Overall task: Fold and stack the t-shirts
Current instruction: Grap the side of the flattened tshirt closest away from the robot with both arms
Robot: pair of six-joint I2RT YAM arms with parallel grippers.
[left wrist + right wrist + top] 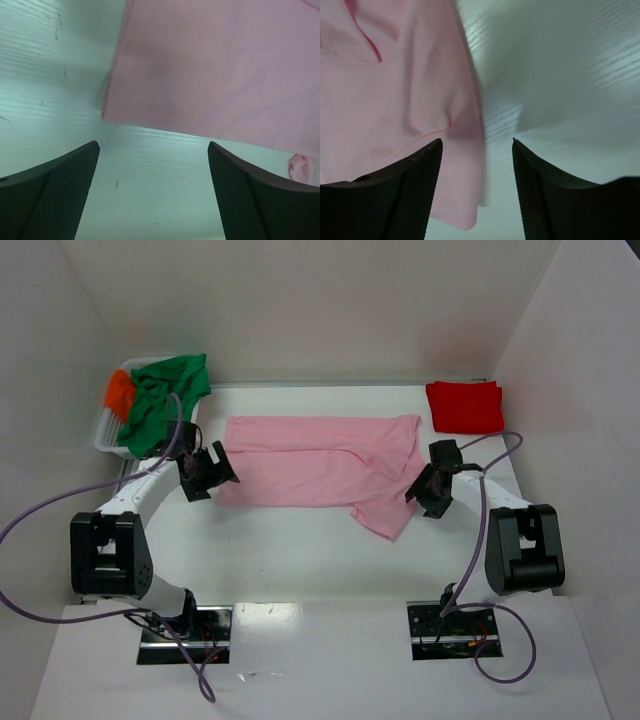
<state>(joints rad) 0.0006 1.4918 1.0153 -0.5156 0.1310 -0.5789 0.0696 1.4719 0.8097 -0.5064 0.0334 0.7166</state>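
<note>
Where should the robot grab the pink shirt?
Pinch the pink t-shirt at its two short ends, each arm coming in from its own side. It lies flat and spread wide, and the open left gripper and right gripper sit at those edges.

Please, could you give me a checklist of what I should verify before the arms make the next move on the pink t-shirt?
1. Left jaws open, nothing in them: ok.
2. Right jaws closing, the pink shirt's edge between them: ok.
3. Light pink cloth t-shirt lying flat on the white table: not ok; its right part is folded askew toward the near side.
4. Pink shirt's left corner between the left jaws: not ok; in the left wrist view it lies ahead of them.
5. Folded red cloth t-shirt at the far right corner: ok.
6. Green cloth t-shirt and orange cloth t-shirt in the white plastic basket: ok.
</note>
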